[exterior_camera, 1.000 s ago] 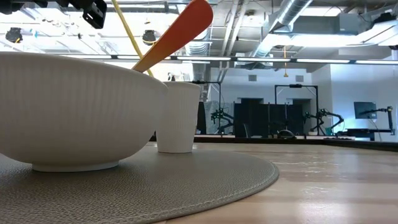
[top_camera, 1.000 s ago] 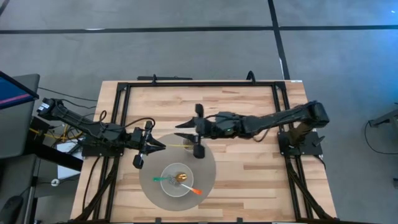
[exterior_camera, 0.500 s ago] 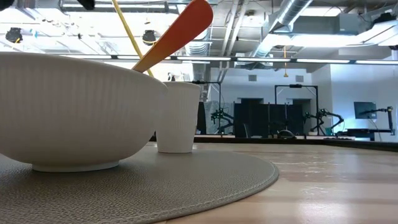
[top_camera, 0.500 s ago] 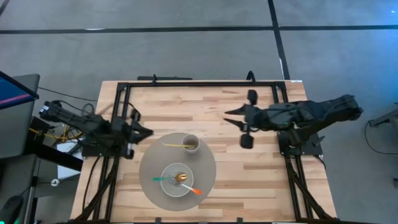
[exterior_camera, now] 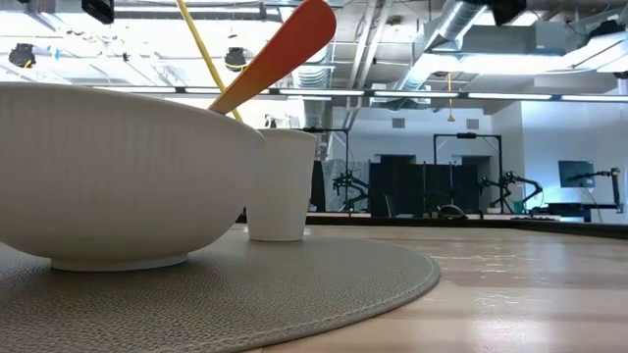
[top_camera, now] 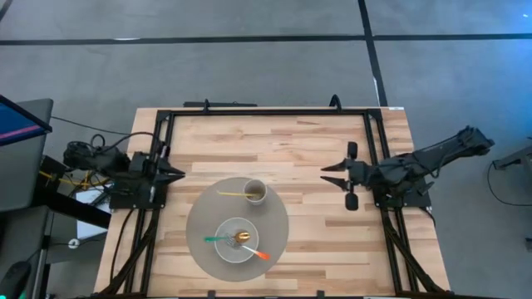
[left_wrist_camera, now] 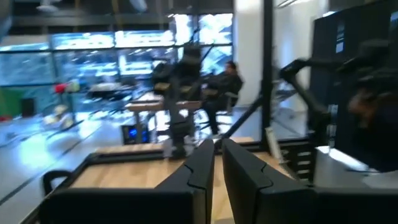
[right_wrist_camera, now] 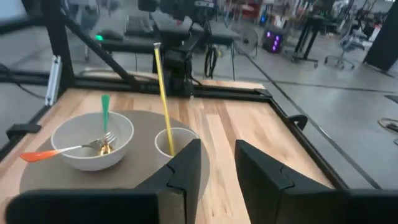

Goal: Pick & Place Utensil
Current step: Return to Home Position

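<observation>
A white cup stands on a round grey placemat, with a thin yellow utensil standing in it and leaning on its rim. Beside it, a white bowl holds a green-handled utensil and an orange-handled fork. My left gripper waits at the table's left edge, shut and empty. My right gripper sits near the right edge, slightly open and empty, pointing at the cup. The low view shows the bowl, the cup and the orange handle.
A black metal frame runs around the wooden table top. Bare wood lies between the placemat and each gripper, and along the far side. Beyond the table are other workstations and a seated person.
Both arms have drawn back from the cup. The left gripper moved from the yellow utensil's free end toward the table's left edge. The right gripper moved from beside the cup toward the right edge. The yellow utensil stays in the cup.
</observation>
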`<move>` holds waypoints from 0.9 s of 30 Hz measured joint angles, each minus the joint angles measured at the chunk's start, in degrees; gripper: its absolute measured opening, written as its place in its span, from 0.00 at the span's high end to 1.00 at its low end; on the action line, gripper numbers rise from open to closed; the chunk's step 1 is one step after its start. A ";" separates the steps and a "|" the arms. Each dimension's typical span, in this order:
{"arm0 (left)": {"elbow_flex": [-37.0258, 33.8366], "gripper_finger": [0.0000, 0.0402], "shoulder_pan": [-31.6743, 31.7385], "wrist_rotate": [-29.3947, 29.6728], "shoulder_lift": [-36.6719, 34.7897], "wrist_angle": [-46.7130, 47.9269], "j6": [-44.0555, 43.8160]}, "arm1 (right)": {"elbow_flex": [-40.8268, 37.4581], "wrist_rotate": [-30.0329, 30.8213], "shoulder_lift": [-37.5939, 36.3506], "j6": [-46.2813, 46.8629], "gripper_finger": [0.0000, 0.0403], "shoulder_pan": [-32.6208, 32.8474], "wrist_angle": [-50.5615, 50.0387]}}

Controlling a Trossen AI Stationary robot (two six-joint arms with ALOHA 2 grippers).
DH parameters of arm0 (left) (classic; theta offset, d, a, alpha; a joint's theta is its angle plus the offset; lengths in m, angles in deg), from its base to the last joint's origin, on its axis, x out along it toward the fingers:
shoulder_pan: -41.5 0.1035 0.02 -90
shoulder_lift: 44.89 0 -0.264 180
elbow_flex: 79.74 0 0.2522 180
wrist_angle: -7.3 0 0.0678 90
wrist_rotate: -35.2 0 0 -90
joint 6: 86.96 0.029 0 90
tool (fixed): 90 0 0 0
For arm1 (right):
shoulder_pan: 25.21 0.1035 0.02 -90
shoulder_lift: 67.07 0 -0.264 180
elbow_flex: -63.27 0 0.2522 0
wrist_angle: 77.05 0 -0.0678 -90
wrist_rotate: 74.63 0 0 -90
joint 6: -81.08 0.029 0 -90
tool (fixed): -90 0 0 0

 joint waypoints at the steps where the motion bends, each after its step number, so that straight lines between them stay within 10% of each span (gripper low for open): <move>1: 0.00 0.91 0.08 -1.34 -0.42 -0.04 0.04 | -2.60 0.02 -1.92 -0.03 0.77 0.14 2.11; 15: -10.85 0.91 2.04 7.72 -7.19 -5.34 0.07 | -24.18 -0.37 -29.69 -3.48 0.77 0.16 11.77; 27: -20.92 0.91 10.61 -4.23 -7.24 -13.37 -3.21 | -32.87 -0.66 -43.18 -9.04 0.77 -0.03 12.17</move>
